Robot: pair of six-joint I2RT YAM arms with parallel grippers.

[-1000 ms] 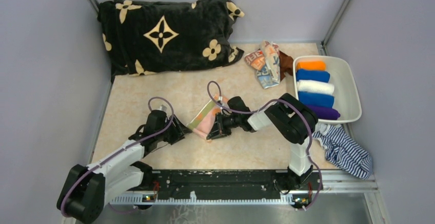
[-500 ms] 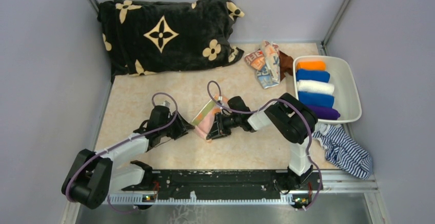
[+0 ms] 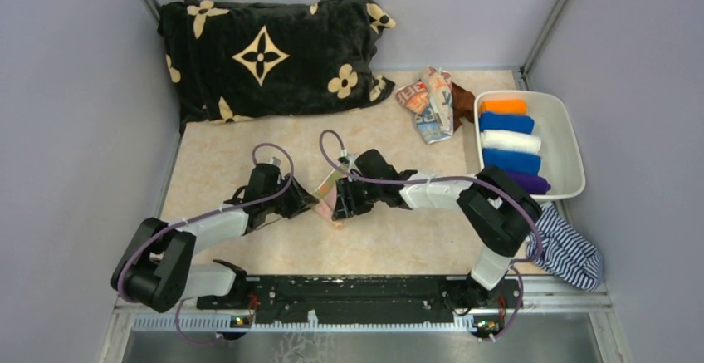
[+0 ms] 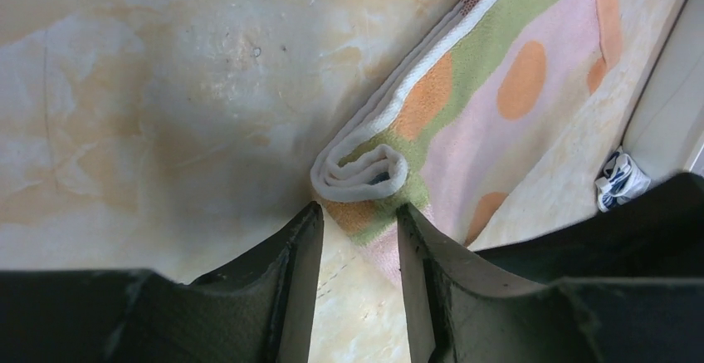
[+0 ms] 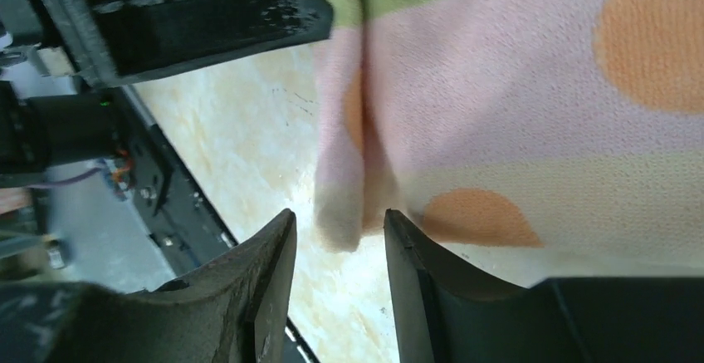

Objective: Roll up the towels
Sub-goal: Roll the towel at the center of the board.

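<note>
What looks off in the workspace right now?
The striped cloth lies crumpled at the near right corner of the table, right against the white bin. Left of the white bin, printed towels sit in an unrolled heap. The peach towel has a loose roll, its end flattened rather than round.

The towel (image 3: pixel 328 199) lies central on the table (image 3: pixel 216 164); the blanket (image 3: pixel 266 51) at eleven o'clock, the tray (image 3: pixel 563 143) of rolls (image 3: pixel 508 140) at two.
</note>
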